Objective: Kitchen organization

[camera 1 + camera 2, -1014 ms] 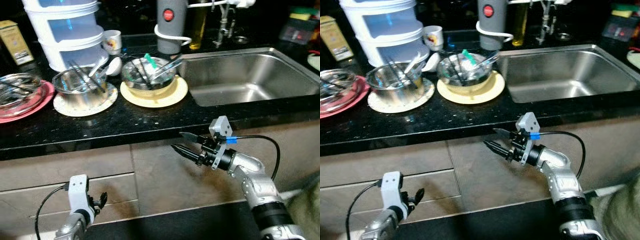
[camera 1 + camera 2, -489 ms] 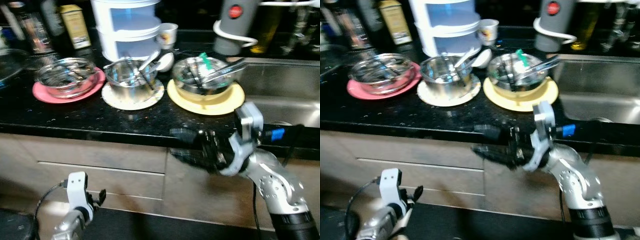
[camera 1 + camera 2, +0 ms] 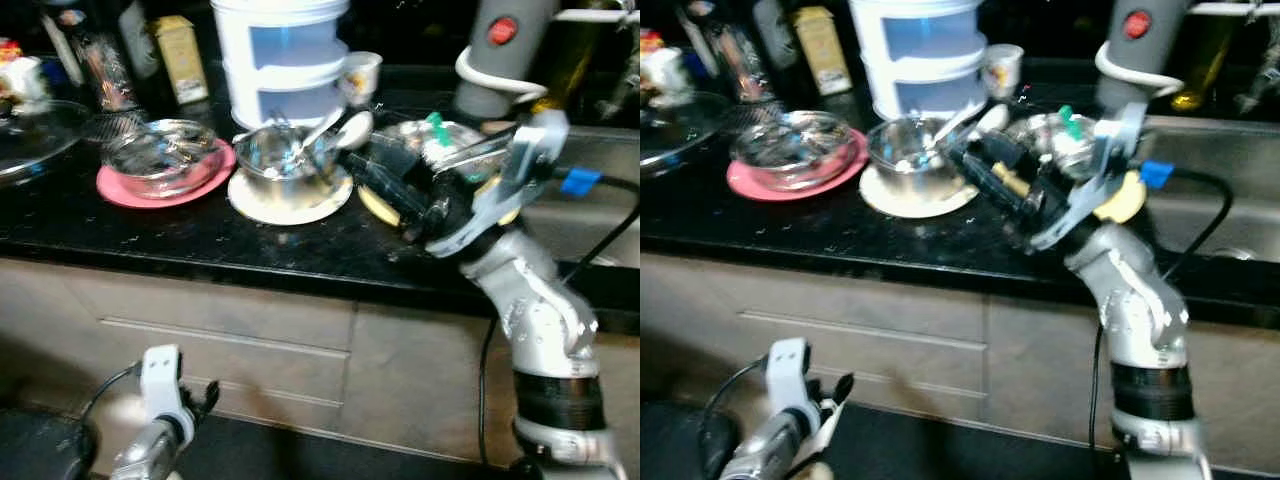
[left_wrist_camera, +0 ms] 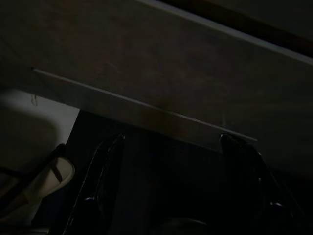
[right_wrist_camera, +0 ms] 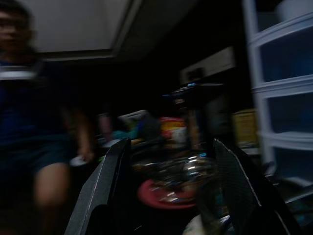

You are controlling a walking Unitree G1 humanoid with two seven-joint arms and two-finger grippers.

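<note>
While the raised right hand [image 3: 385, 185] hangs over the black stone counter [image 3: 150, 235] with its two black fingers spread and nothing between them, the job looks to be at the reaching stage: no dish has been taken up yet. It points toward the middle steel bowl [image 3: 285, 155], which holds spoons and sits on a white round plate [image 3: 290, 195] near the counter's front edge. Just behind the hand, partly hidden by the wrist, is a second steel bowl [image 3: 440, 140] with a green-handled utensil in it, resting on a pale yellow plate [image 3: 1125, 197]. Further to the robot's left, a clear glass bowl [image 3: 160, 155] sits on a pink plate [image 3: 165, 185].

If the middle bowl is the target, I judge the next move needs the fingers lowered over its rim and closed firmly, since the loose spoons inside could shift or tip out when it is lifted.

Behind the bowls stand a white stacked drawer unit [image 3: 280, 60], a small white cup [image 3: 360, 72], a yellow carton [image 3: 185, 55] and a grey kettle with a red button [image 3: 500, 50], so there is little room to swing backwards. The steel sink [image 3: 1210, 180] lies to the robot's right. In the right wrist view a blurred person [image 5: 34, 122] stands across the room.

The left hand [image 3: 190, 405] hangs idle, low before the cabinet drawers [image 3: 230, 335], fingers apart.
</note>
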